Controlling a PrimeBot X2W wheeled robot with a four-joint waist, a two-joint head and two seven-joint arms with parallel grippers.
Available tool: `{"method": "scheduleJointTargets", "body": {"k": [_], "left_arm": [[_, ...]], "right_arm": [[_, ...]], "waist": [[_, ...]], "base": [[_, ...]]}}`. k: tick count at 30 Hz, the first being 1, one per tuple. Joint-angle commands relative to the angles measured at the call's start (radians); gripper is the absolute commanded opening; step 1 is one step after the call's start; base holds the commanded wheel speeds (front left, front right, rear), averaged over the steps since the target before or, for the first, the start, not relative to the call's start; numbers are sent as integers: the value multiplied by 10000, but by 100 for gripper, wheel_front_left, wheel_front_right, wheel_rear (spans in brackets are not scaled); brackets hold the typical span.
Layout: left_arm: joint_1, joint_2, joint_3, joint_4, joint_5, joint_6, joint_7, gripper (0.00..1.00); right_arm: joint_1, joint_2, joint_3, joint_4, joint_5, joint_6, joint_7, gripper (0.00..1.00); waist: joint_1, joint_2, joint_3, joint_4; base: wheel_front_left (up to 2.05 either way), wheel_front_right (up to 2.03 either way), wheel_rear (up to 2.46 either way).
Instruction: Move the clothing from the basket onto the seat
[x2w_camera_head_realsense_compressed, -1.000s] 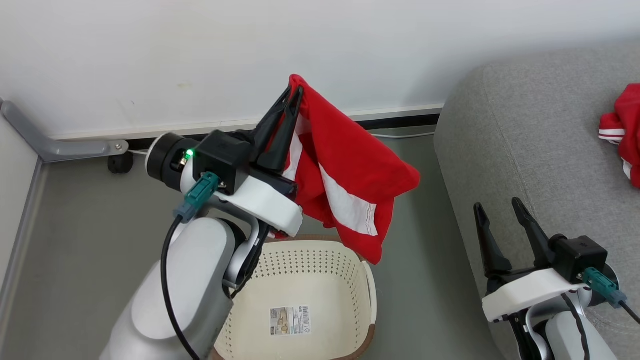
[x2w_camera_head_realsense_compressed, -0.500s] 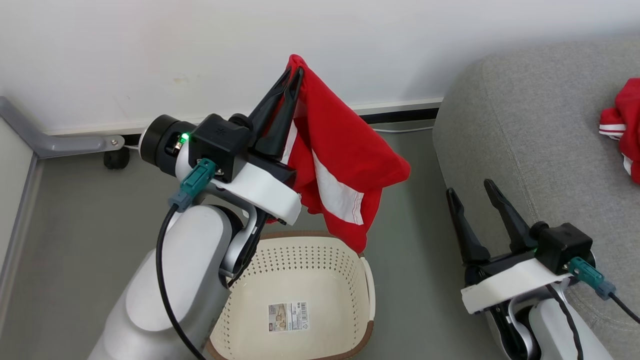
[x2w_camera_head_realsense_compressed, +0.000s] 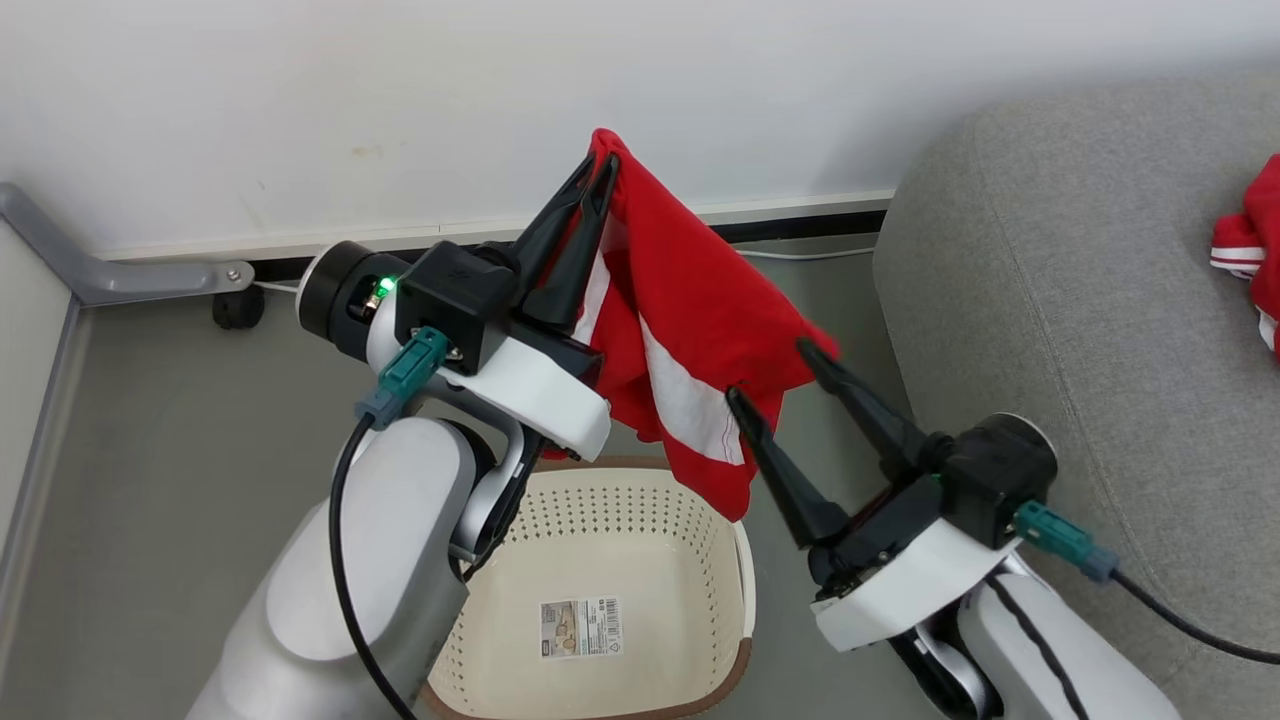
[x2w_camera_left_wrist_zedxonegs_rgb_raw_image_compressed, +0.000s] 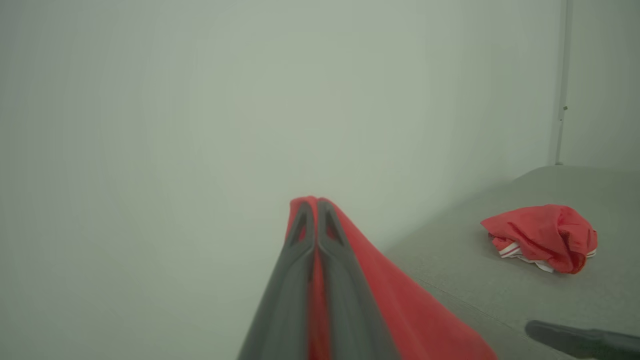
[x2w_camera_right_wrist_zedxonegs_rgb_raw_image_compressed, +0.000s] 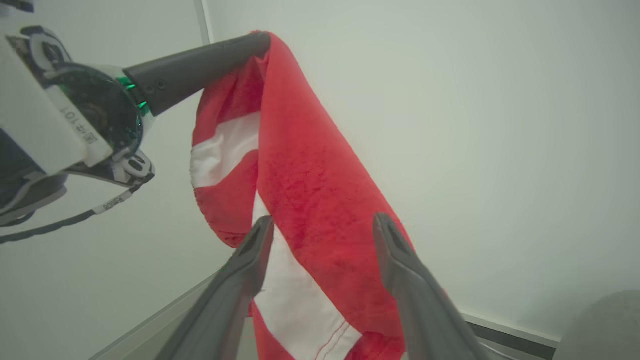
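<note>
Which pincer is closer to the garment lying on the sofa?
Right. The right pincer, open at the hanging garment's lower end, sits beside the sofa holding the lying garment; the left pincer, shut on the hanging garment's top, is farther, above the basket.

A plain white wall closes the far side, evenly lit, with a pale skirting strip along its foot. The floor is dull grey-green. At far left a grey metal bar runs along the wall, with a small black wheel beneath it. A white cable lies on the floor near the wall.
</note>
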Motion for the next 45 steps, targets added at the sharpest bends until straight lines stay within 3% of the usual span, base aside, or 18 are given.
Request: {"method": "scheduleJointTargets", "body": {"k": [1,6,15,32,33,34,35,36,37,45], "left_arm": [[-568,133,299,-192,-71,-35,-77,0],[-571,96,189,-129,-98,-42,-105,0],[-576,-12,-59,-83,-144,-43,-145,0],[-544,-135,-413,-170,-262,-20,-223,0],[-535,-143,-436,-173,-272,-19,-233,0],[-527,-151,-458,-176,-283,-18,-243,0],[-518,-159,-481,-176,-290,-16,-256,0],[-508,-166,-504,-176,-299,-13,-267,0],[-499,-173,-527,-176,-306,-10,-279,0],[-432,-150,-638,-119,-333,28,-329,0]], "right_arm": [[-255,48,406,-145,23,27,-59,100],[-581,249,1143,392,-252,27,-59,100],[-886,914,1354,1520,-925,27,-59,100],[-1303,1304,277,3125,-1464,27,-59,98],[-1346,1310,256,3213,-1441,27,-59,80],[-1374,1314,248,3325,-1381,27,-59,49],[-1408,1318,255,3419,-1320,27,-59,37],[-1450,1320,269,3477,-1280,27,-59,15],[-1479,1322,309,3508,-1200,27,-59,0],[-1559,1326,410,3478,-861,27,-59,0]], "waist": [[0,0,-11,13],[0,0,-44,76],[0,0,-88,268],[0,0,40,615],[0,0,45,633],[0,0,51,649],[0,0,54,664],[0,0,61,677],[0,0,69,692],[0,0,127,643]], "base": [[0,0,0],[0,0,0],[0,0,0],[0,0,0],[0,0,0],[0,0,0],[0,0,0],[0,0,0],[0,0,0],[0,0,0]]}}
